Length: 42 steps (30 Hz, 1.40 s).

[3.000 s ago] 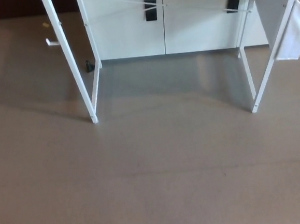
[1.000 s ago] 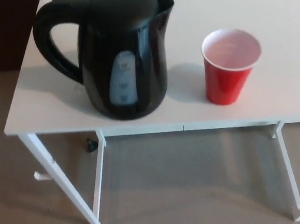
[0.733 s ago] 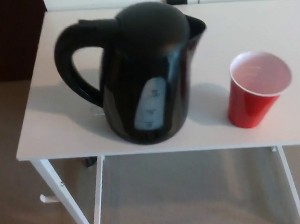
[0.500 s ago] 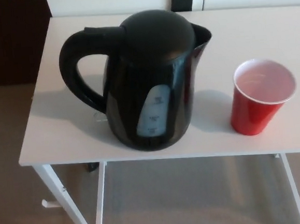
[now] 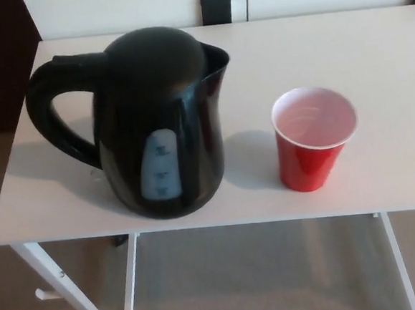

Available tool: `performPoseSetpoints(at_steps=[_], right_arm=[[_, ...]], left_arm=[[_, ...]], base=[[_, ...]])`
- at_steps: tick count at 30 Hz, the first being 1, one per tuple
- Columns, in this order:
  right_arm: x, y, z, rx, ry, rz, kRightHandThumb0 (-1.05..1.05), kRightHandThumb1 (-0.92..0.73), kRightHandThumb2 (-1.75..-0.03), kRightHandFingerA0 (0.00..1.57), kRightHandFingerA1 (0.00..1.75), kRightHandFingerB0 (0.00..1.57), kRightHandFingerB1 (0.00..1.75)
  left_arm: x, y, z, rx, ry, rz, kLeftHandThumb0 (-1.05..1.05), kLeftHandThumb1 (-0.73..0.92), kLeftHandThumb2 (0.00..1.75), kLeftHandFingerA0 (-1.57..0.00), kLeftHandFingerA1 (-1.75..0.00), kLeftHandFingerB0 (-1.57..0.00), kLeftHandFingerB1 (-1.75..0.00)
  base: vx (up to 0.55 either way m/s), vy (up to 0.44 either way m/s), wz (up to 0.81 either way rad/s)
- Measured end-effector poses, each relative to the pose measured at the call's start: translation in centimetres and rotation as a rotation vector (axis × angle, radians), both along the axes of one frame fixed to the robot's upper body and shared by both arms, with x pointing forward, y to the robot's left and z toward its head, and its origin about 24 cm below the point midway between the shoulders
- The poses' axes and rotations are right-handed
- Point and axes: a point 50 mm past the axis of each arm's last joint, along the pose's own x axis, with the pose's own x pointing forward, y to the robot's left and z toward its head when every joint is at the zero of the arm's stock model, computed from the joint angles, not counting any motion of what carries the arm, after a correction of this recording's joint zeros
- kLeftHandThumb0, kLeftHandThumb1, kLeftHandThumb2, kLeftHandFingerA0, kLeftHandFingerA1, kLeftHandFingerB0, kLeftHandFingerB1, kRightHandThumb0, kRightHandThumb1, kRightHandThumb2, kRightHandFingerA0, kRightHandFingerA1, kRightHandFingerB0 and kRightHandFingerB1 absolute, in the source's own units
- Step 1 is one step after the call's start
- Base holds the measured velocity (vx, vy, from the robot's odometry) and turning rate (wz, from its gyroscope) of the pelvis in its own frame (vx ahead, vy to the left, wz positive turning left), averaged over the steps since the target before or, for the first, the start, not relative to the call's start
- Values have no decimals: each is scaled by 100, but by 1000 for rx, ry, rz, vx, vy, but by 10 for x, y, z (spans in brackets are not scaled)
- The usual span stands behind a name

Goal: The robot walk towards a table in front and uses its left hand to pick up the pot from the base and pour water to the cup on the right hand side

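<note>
A white bench [image 5: 382,177] on thin white legs [image 5: 128,283] stands over grey-brown floor [image 5: 260,273]. White cabinet doors [image 5: 110,8] run along the far side; far left is dark.

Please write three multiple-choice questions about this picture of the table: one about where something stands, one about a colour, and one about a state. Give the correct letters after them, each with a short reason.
1. Where does the cup stand relative to the kettle?
A. at the picture's right of it, apart from it
B. behind it, touching it
C. on top of its lid

2. What colour is the outside of the cup?
A. blue
B. red
C. green

3. In what state is the kettle's lid?
A. taken off and lying on the table
B. standing open
C. closed

Answers:
1. A: the red plastic cup stands to the right of the black electric kettle, with bare white table between them.
2. B: its wall is red and its inside is white.
3. C: the domed lid sits flat on the kettle's body.

Neither robot hand shows in the view.
</note>
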Motion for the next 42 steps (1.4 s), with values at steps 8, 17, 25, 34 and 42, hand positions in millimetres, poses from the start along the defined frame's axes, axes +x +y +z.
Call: performPoseSetpoints(at_steps=[8,17,25,34,42], right_arm=[[-1,5,-2,8,7,11,-45,-54,-73,62,87,48,68],[6,4,0,1,-6,16,-44,-57,-73,60,82,48,66],[19,4,4,1,-32,18,-42,-58,-70,62,84,49,67],[21,5,5,-1,-29,22,-44,-55,-73,60,86,49,70],[23,5,5,0,-34,29,-47,-56,-74,61,83,48,69]], left_arm=[[-1,3,2,13,1,2,-16,68,60,-48,-48,-36,-37],[5,3,1,11,-11,13,-18,69,60,-48,-46,-35,-37],[16,3,3,17,-38,-9,-17,70,60,-43,-44,-31,-36],[21,4,6,58,-84,42,-36,68,69,-17,-35,-13,-31],[58,10,48,226,-358,53,-27,55,101,0,-49,0,-47]], base=[[48,93,3],[-9,-1,1],[0,0,0],[0,0,0],[0,0,0]])
